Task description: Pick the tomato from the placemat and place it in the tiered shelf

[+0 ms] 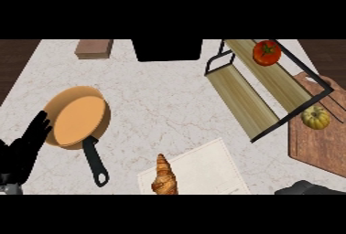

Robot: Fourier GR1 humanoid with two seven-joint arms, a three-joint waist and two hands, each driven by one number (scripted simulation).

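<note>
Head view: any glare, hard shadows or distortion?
Head view: flat, even light, no glare on the counter; only faint shadows by the pan and under the tiered shelf; the shelf looks skewed by perspective; the tomato on it reads clearly.

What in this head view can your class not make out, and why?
- Right hand: only a dark part shows at the lower edge; fingers cut off.
- Croissant: its lower end runs off the bottom edge.
- Black box: cut by the top edge, so what it is stays unclear.
- Cutting board: its right side leaves the view.
</note>
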